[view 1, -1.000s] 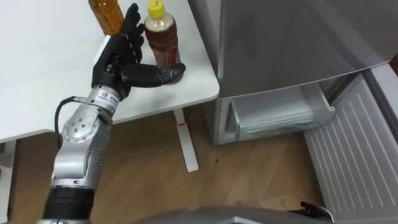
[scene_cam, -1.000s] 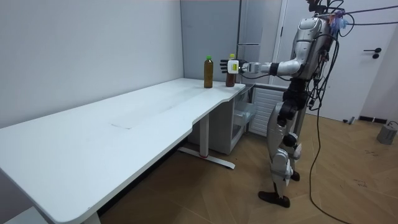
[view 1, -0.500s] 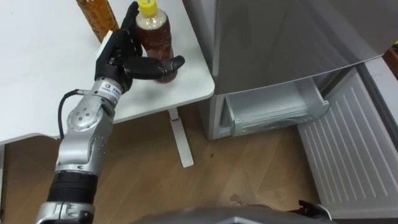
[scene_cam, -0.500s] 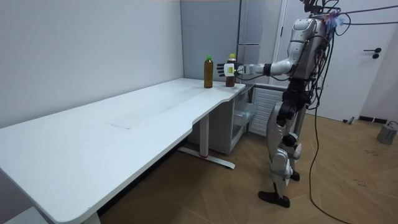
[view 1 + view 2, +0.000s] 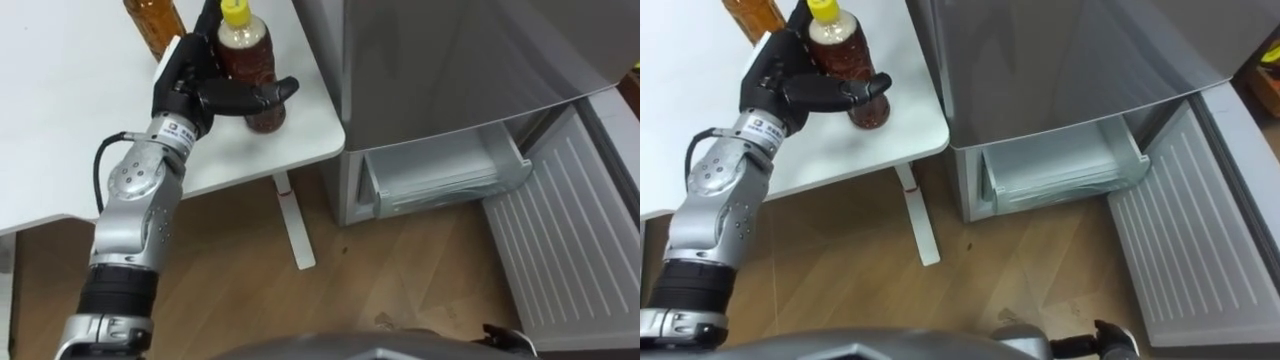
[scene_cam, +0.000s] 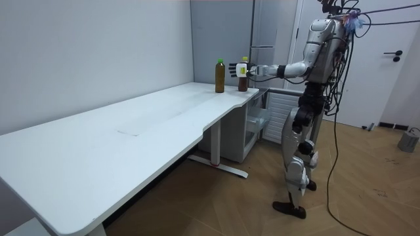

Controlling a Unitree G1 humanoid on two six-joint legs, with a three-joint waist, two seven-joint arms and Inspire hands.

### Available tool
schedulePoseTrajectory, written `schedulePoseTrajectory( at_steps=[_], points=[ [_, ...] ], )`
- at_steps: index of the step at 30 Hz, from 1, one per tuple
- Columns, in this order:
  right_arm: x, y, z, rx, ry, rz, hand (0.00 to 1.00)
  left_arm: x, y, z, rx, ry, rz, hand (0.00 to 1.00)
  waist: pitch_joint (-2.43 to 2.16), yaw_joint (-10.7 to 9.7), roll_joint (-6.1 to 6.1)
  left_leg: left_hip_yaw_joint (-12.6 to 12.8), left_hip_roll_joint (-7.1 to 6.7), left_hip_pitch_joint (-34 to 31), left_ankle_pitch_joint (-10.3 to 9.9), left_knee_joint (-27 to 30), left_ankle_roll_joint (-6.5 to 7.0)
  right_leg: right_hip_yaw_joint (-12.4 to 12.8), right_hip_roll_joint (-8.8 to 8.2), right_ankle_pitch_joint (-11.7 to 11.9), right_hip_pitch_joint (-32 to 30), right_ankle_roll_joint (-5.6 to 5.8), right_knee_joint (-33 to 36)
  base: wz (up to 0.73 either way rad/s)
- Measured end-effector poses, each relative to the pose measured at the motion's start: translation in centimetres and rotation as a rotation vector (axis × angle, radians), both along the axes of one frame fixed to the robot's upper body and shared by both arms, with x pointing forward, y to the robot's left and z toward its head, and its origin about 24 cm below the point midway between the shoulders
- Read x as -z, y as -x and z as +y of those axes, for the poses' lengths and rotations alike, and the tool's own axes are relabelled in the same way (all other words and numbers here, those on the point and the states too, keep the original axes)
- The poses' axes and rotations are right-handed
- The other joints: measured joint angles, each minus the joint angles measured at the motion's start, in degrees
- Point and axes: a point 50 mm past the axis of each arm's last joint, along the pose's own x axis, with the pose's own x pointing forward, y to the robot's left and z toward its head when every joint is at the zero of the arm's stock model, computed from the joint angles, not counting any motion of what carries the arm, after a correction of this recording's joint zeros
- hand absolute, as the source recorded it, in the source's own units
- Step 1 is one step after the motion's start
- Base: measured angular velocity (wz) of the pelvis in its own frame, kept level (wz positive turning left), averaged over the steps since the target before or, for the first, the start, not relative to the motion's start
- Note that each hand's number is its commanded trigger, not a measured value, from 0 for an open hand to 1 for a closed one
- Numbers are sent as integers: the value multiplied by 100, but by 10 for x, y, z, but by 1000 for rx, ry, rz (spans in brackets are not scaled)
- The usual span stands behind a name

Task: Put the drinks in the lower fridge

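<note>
- The yellow-capped bottle (image 5: 250, 68) of brown drink stood near the upper centre of the left eye view, at the corner of the white desk (image 5: 70, 120) nearest the fridge (image 5: 450, 60).
- Its base looked level with the desk top; it still rested there.
- The left robot hand (image 5: 192, 88) was open around that bottle, with the fingers behind it and the thumb curled across its front below the shoulder.
- A second bottle (image 5: 152, 20) of amber drink stood at the top edge of the frame, just beside the hand on the side away from the fridge, and nothing held it.
- In the room view both bottles showed side by side at the desk's far end, with the robot standing upright on the wood floor (image 5: 400, 280) between the desk and the fridge, its left arm stretched out to them.
- To the right of the desk, in the centre right of the frame, the lower fridge compartment (image 5: 440, 178) was open and its pale drawer appeared empty.
- Its ribbed door (image 5: 570, 240) lay swung out toward the lower right corner.
- By my reading the task was at its start: the compartment was ready and the open hand was around one drink, but no drink was inside.
- What remained was to grip this bottle, carry it over and down to the low drawer, release it there, then repeat for the second one.
</note>
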Motion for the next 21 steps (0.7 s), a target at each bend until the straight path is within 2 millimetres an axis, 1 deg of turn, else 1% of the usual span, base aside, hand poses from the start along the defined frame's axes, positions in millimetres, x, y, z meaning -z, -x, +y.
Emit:
schedulePoseTrajectory(
  at_steps=[7,13,14,15,16,21],
  points=[
    [0,2,0,-97,26,32,0,-4,-4,0,-11,-1,-14,0,1,-9,9,0,0,43,0,-3,0,-1,0,0,29,-1,-1,0],
    [1,7,-1,-100,31,78,0,-6,-4,0,-15,-1,-20,0,-4,-40,16,-5,0,4,0,-2,0,3,0,-1,-9,1,-3,0],
    [1,9,-1,-111,34,92,0,-6,-4,-1,-15,-1,-21,69,-11,-55,25,-4,0,-3,1,-2,0,5,0,-1,-24,1,-2,0],
    [1,10,-1,-117,36,98,0,-6,-4,0,-16,-1,-21,82,-12,-67,26,-4,0,-5,1,-1,1,5,0,-1,-15,1,0,0],
    [1,11,-1,-126,37,108,0,-6,-4,0,-18,-1,-20,100,-11,-89,25,-3,0,-5,1,0,1,5,0,-1,-15,1,3,0],
    [2,16,0,-150,30,152,0,-6,-4,0,-32,-1,-19,100,1,-109,6,-2,0,0,2,0,1,5,-1,0,-31,0,7,0]
  ],
)
